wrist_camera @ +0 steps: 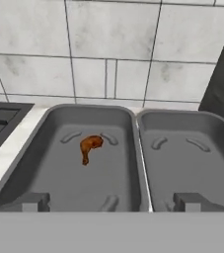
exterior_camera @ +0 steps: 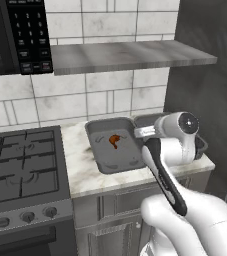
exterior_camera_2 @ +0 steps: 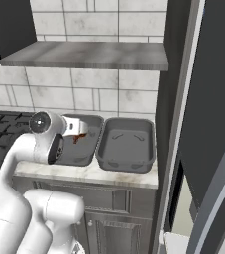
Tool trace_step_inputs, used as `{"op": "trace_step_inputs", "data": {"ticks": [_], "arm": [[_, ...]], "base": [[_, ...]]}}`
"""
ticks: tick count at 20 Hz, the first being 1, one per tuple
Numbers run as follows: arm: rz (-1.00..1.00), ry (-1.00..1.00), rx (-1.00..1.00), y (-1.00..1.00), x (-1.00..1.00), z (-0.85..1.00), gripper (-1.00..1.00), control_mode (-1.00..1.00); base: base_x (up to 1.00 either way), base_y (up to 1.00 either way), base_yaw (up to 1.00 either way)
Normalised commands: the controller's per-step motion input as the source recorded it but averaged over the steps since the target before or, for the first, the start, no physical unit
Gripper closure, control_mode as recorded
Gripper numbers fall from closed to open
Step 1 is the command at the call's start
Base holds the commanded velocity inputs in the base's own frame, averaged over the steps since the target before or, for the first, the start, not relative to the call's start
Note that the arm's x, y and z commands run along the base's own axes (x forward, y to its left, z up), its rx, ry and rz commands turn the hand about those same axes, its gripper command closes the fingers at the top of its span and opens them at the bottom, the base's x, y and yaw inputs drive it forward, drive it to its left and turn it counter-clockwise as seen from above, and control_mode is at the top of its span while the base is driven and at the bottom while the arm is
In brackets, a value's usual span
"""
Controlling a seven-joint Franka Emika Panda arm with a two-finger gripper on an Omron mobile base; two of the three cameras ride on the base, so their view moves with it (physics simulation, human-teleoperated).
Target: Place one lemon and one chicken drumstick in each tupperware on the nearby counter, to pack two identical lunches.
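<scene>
- two dark grey tupperware trays sit side by side on the pale marbled counter (exterior_camera: 85, 175), their long sides touching, against the tiled wall
- the left tupperware (wrist_camera: 29, 163) holds one chicken drumstick (wrist_camera: 90, 147), lying on the tray floor near the middle, thick end toward the wall and thin end pointing toward the camera
- the same drumstick shows in the left base view (exterior_camera: 114, 140) and, partly behind the arm, in the right base view (exterior_camera_2: 76, 138)
- the right tupperware (wrist_camera: 222, 163) has nothing in it; in the right base view (exterior_camera_2: 126, 144) its bare floor is plain to see
- the gripper (wrist_camera: 111, 201) hangs over the near edge of the two trays, claw spread wide with nothing between the tips, one fingertip (wrist_camera: 32, 201) before the left tray and the other before the right
- a stove (exterior_camera: 20, 165) lies to the left of the counter, a grey shelf (exterior_camera: 130, 54) on the wall above
</scene>
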Motion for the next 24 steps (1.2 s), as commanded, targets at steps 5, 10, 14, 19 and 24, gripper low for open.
{"op": "trace_step_inputs", "data": {"ticks": [5, 10, 14, 19, 24], "arm": [[-0.03, -0.05, 0.0, -0.13, -1.0, 0.0, -1.0, -1.0], [0.0, -0.01, 0.0, -0.13, -1.0, 0.1, -1.0, -1.0], [0.0, 0.0, 0.0, 0.0, 0.0, 0.0, -1.0, 1.0], [0.0, 0.0, 0.0, 0.0, 0.0, 0.0, -1.0, 1.0], [0.0, 0.0, 0.0, 0.0, 0.0, 0.0, -1.0, 1.0]], "base": [[0.0, 0.0, 0.0], [0.0, 0.0, 0.0], [-1.0, -0.18, 0.0], [-1.0, -0.14, 0.0], [-1.0, -0.18, 0.0]]}}
